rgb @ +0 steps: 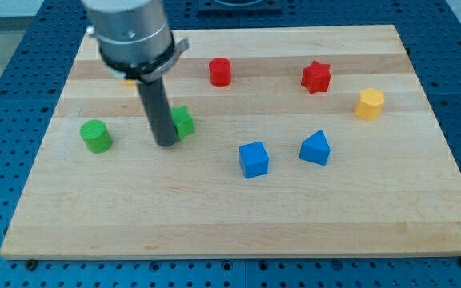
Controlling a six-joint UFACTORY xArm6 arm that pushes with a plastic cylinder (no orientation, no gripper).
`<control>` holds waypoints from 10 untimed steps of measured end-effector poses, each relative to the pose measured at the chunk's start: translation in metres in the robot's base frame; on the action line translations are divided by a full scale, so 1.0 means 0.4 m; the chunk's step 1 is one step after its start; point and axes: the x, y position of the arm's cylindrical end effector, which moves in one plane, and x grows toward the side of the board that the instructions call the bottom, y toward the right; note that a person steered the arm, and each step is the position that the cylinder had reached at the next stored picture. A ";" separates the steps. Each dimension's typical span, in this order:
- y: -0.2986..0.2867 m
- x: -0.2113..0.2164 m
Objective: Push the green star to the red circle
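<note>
One green star (183, 122), partly hidden, sits left of centre on the wooden board (214, 216) with my tip (166, 144) touching its left side, the red circle (220, 72) well apart toward the view's top right, a green cylinder (96, 136) to the left; no pincer fitted.

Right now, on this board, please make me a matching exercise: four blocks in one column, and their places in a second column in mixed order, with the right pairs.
Blocks:
1. green star
2. red circle
3. yellow hexagon
4. green cylinder

Places:
A. farthest toward the view's right
B. against my tip, on its right side
C. farthest toward the view's left
D. near the view's top, up and right of the green star

Pairs: 1-B, 2-D, 3-A, 4-C
</note>
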 end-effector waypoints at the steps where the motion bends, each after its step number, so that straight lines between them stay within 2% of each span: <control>1: 0.018 -0.101; 2: 0.016 -0.143; 3: 0.011 -0.068; 4: 0.074 -0.058; 5: 0.106 -0.102; 8: -0.058 -0.330; 9: -0.119 -0.307; 10: -0.125 -0.192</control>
